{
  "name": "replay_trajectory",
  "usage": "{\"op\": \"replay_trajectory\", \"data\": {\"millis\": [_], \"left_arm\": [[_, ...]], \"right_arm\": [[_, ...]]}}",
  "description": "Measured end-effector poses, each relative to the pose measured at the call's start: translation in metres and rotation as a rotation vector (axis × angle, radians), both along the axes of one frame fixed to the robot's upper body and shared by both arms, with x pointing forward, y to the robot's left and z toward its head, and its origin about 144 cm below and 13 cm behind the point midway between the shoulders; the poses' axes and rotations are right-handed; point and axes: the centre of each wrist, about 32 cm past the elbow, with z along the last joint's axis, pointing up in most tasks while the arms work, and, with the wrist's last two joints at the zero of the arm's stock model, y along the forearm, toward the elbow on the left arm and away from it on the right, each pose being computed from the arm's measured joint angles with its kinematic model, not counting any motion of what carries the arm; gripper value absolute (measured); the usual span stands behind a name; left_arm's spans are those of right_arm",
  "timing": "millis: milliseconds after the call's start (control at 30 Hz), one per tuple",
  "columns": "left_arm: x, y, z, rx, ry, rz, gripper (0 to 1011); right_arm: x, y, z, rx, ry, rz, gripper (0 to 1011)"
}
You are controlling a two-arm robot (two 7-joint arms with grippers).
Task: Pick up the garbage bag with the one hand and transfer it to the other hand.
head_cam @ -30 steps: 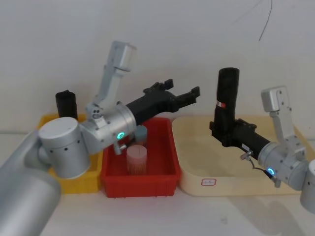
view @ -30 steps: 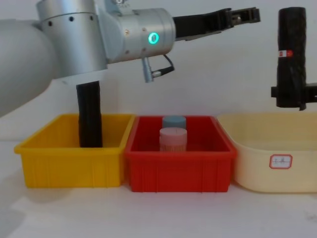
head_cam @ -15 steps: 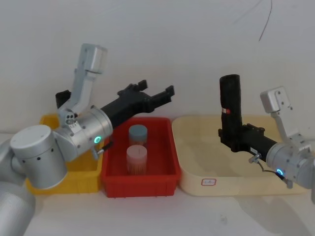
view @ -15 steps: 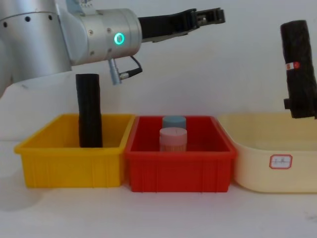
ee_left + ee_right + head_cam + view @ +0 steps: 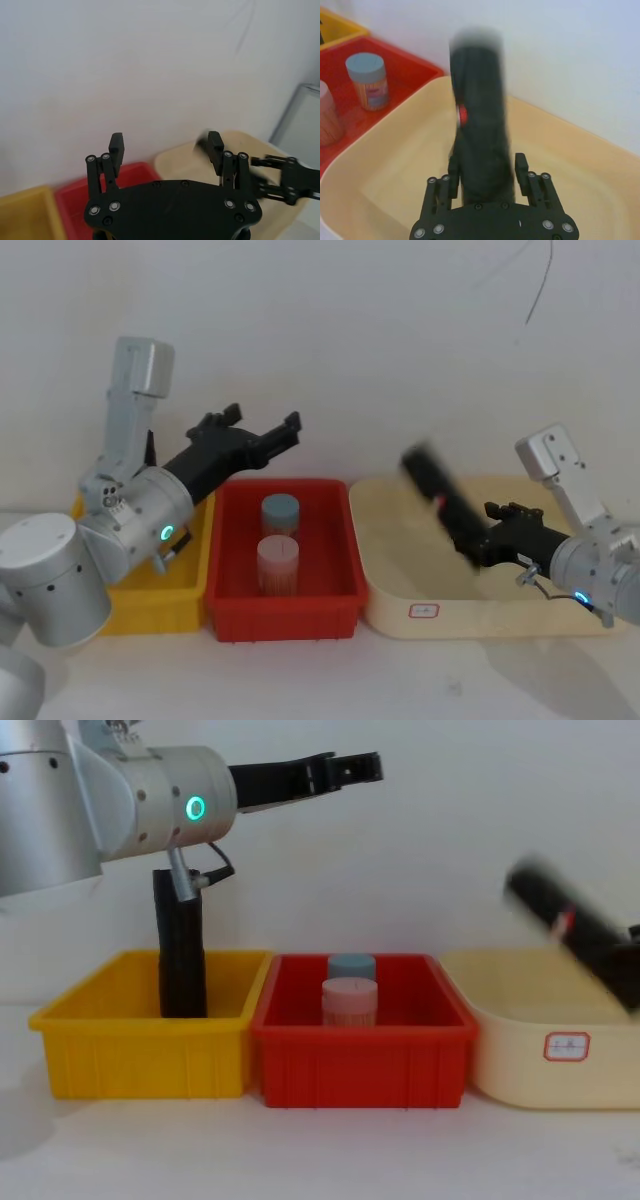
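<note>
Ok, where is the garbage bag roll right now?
The garbage bag is on the right of the head view, tilted, tipping out of the opening right hand above the cream tub, right of the red bin.

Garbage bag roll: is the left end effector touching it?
Apart. Head view: left end effector, open, is above the red bin; garbage bag roll is tilted over the cream tub, tipping out of the right end effector.

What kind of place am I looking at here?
Probably a robot test bench: a yellow bin, red bin and cream tub lined up on a white table, left gripper open above them, right gripper releasing the garbage bag over the tub.
</note>
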Motion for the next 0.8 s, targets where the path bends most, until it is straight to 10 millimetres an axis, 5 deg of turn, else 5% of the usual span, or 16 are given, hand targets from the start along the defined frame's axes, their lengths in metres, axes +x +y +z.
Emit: {"op": "replay_trajectory", "data": {"millis": [433, 800], "left_arm": [[-0.014, 0.008, -0.005, 0.019, -0.011, 0.211, 1000], [-0.02, 0.012, -0.009, 0.031, -0.018, 0.32, 1000]], "right_arm": [[-0.003, -0.001, 0.003, -0.053, 0.018, 0.009, 1001], [-0.003, 0.001, 0.004, -0.039, 0.034, 0.036, 1000]]}}
